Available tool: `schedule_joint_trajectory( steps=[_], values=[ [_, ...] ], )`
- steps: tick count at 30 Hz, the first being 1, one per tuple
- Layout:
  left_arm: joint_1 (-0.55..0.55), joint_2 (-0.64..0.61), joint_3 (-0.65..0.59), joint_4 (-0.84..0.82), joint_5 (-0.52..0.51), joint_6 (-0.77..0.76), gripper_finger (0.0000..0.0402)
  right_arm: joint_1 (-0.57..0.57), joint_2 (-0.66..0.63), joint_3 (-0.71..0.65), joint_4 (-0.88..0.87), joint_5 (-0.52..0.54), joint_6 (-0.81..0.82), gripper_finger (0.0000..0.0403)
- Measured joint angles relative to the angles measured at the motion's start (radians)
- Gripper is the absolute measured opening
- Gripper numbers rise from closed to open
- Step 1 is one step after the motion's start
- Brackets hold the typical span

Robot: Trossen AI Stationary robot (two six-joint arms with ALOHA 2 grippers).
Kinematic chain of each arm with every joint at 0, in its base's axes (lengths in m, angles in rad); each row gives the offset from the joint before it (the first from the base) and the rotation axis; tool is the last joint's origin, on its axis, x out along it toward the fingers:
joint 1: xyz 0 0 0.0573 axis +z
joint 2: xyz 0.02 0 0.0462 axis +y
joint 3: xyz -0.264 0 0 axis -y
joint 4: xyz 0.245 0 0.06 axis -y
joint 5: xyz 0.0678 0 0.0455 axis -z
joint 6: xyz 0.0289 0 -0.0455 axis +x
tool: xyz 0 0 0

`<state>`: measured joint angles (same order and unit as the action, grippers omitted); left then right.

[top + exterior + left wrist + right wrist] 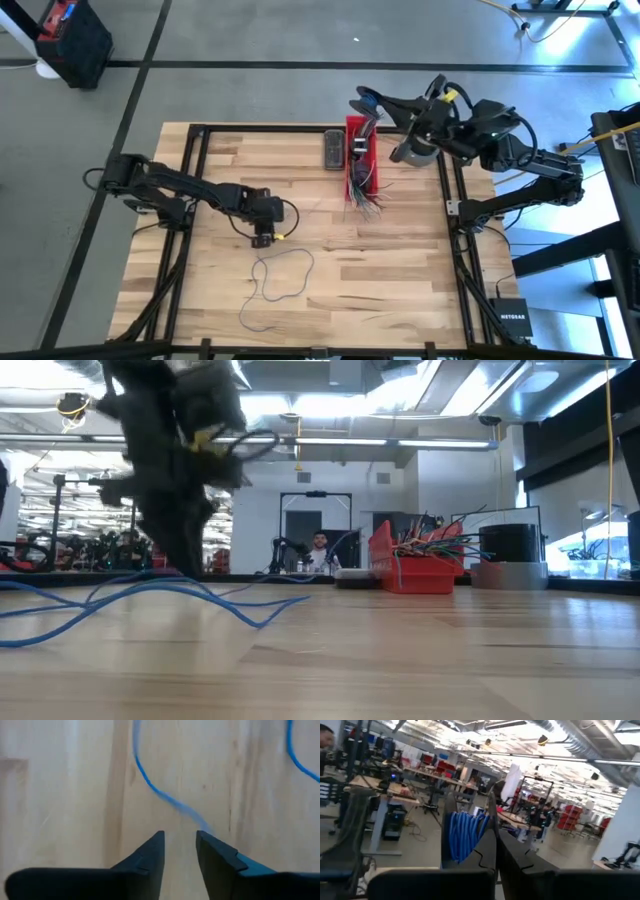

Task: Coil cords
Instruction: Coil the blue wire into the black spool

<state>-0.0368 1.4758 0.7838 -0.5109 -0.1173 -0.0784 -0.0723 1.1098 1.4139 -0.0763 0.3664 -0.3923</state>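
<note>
Cord (283, 275): lower centre; we judge it light, limp, best pinched at its end.
Left gripper (180, 845): narrowly open above cord.
Right gripper (492, 845): closed on blue coil (465, 835).

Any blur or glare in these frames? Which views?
Low view: the left arm near the lens is blurred; ceiling lights glare behind it. Left wrist view: the blue cord smears soft just ahead of the left gripper. Right wrist view: room streaked with blur, bright overhead lights; the blue coil is clearer. High view: bright patch at upper right.
</note>
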Motion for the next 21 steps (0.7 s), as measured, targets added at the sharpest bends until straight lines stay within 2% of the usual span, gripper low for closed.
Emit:
schedule_joint_trajectory(
  steps=[2, 4, 7, 11, 14, 16, 21],
  values=[
    [0.001, -0.04, 0.043, -0.062, -0.01, -0.001, 0.0114, 0.0, -0.007, -0.006, -0.007, -0.018, 0.016, 0.0008],
    [0.001, -0.1, 0.066, -0.034, -0.045, 0.017, 0.0116, 0.0, -0.014, -0.028, 0.012, -0.019, 0.022, 0.0008],
    [0.004, -0.194, 0.071, 0.13, -0.079, 0.112, 0.0114, -0.001, -0.026, -0.104, 0.064, -0.03, 0.022, 0.0008],
    [0.019, -0.261, 0.071, 0.471, -0.081, 0.233, 0.0107, -0.001, -0.03, -0.284, 0.26, -0.122, 0.022, 0.0007],
    [0.025, -0.248, 0.058, 0.725, -0.072, 0.261, 0.0102, -0.001, -0.03, -0.438, 0.462, -0.197, 0.024, 0.0008],
    [0.025, -0.217, 0.045, 0.821, -0.057, 0.263, 0.0098, -0.001, -0.03, -0.536, 0.582, -0.255, 0.024, 0.0007],
    [0.017, -0.118, 0.039, 0.874, -0.049, 0.288, 0.009, 0.01, -0.024, -0.732, 0.838, -0.326, 0.059, 0.0007]
  ],
)
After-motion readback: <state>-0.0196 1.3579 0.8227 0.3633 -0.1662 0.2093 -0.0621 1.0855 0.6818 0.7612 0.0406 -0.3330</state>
